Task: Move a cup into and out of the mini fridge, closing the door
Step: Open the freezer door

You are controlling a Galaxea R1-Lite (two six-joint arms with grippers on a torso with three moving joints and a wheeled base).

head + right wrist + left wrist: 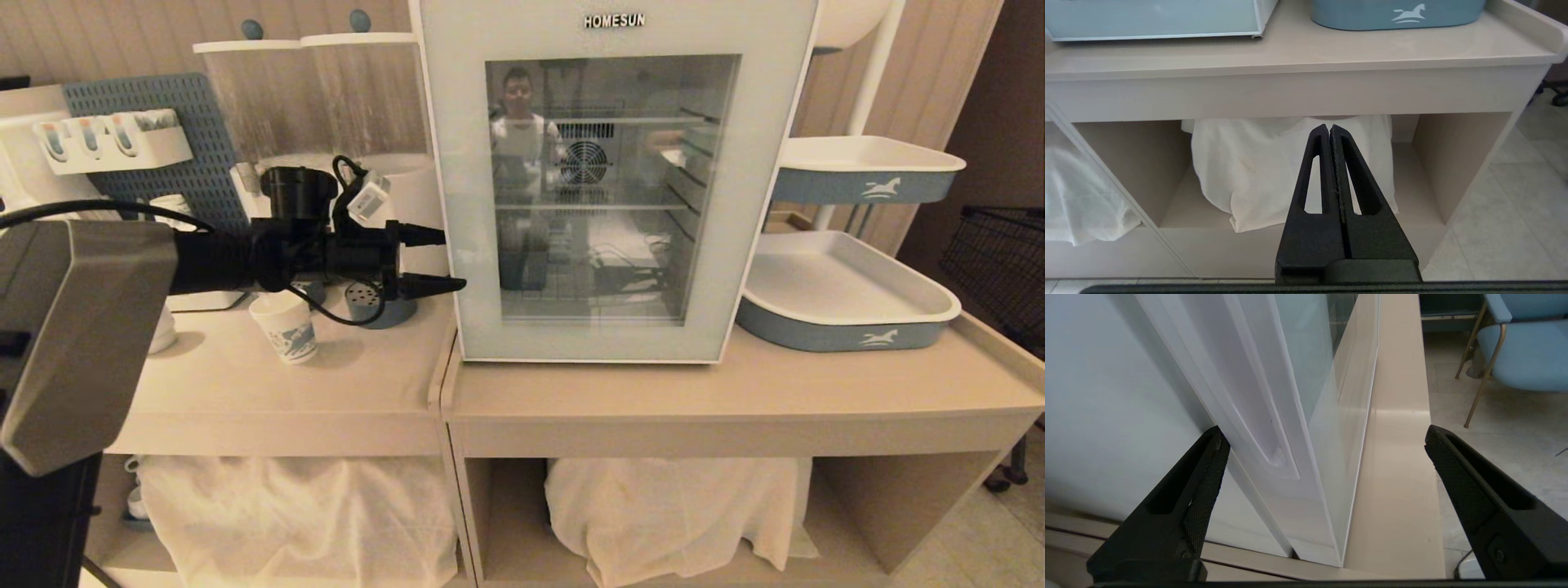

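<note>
Left end effector (433, 260), released with its two black fingers spread, hovers at the closed glass-windowed door (612, 196) of one white boxy mini fridge (1106, 416), near one short printed paper cup (286, 325) on the beige tabletop (653, 392).

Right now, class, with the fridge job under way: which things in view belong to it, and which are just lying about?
Belong:
mini fridge
door
left gripper, open at the door's edge
short paper cup

Lying about:
two trays
pegboard
cloths

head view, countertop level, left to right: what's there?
Wall pegboard → short paper cup → left pincer, open at the door's left edge → mini fridge, door shut → lower blue-and-white tray.
</note>
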